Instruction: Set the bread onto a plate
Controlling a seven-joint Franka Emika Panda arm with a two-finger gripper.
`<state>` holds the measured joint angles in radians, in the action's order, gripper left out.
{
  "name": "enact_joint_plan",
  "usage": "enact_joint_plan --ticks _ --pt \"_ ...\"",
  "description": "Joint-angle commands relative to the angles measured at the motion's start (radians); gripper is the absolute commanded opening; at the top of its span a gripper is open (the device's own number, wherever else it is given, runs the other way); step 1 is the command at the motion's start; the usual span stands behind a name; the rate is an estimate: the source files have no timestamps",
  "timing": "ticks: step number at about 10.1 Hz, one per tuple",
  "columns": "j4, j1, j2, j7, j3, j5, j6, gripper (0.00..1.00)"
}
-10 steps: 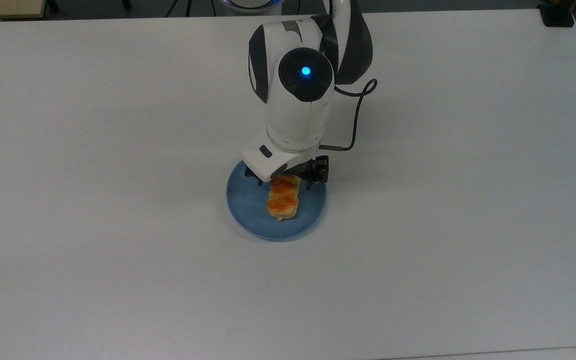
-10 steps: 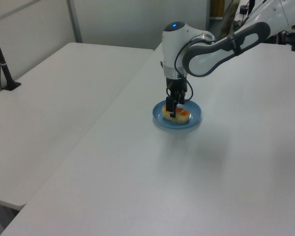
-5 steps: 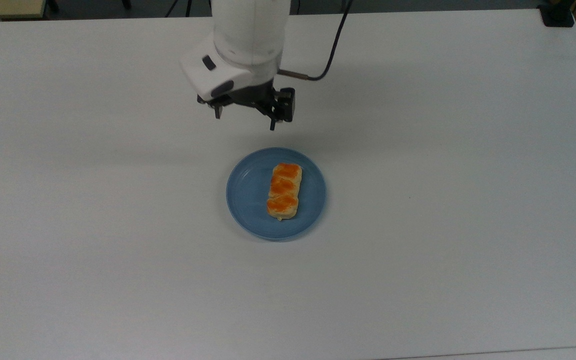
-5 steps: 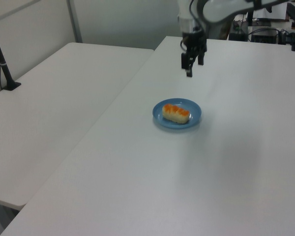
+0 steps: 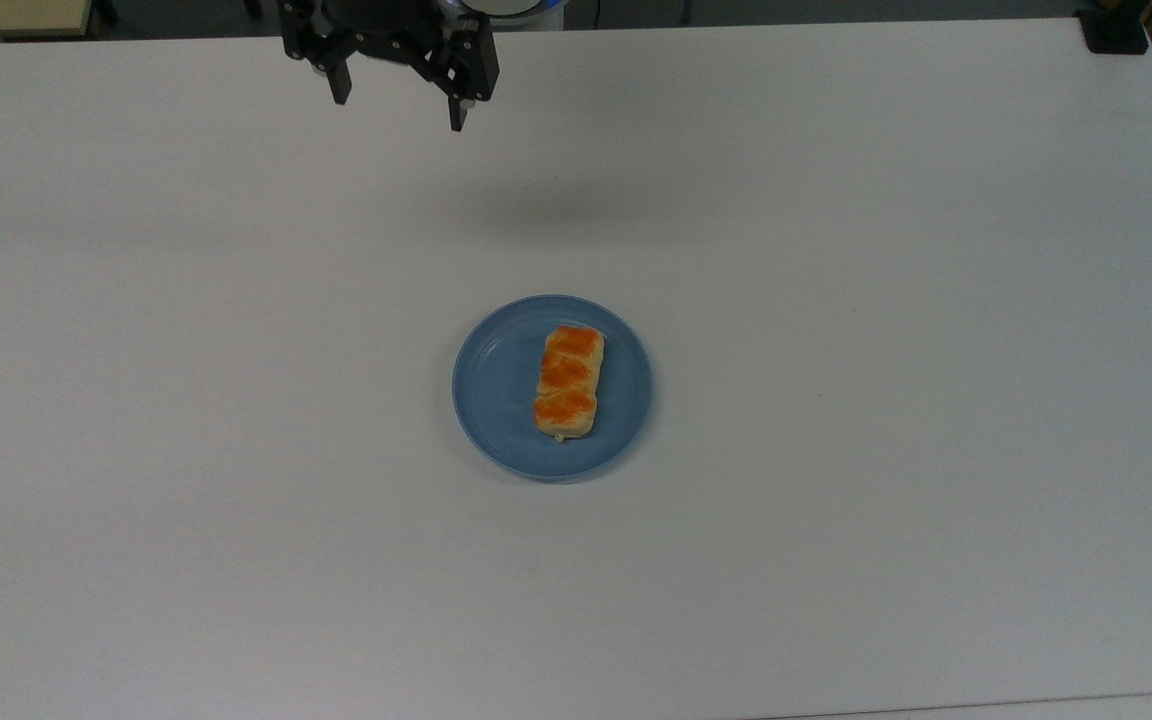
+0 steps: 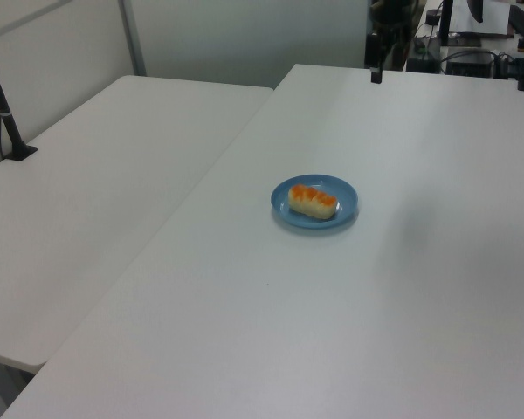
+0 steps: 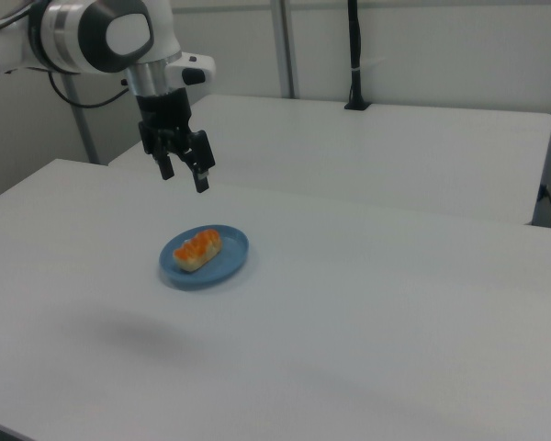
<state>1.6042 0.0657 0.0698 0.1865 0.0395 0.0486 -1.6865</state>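
In the top view the arm is cut off by the upper edge, leaving just the tool (image 5: 398, 100). The left view's upper edge crops the tool (image 6: 375, 73) to a dark finger. The bread (image 5: 569, 381) hides part of the plate (image 5: 496, 385).

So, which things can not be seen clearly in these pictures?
- End effector in the top view: the top edge cuts off everything above its base.
- Bread underside: hidden against the plate.
- Arm in the left view: the top edge leaves just a dark finger.
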Motion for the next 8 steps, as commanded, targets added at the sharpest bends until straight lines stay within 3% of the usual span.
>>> enact_joint_plan --ticks 1,8 --pt "0.089 -0.010 -0.076 -0.041 -0.006 -0.021 0.042 1.00" --pt "0.089 -0.012 -0.070 -0.061 -0.004 -0.016 0.039 1.00"
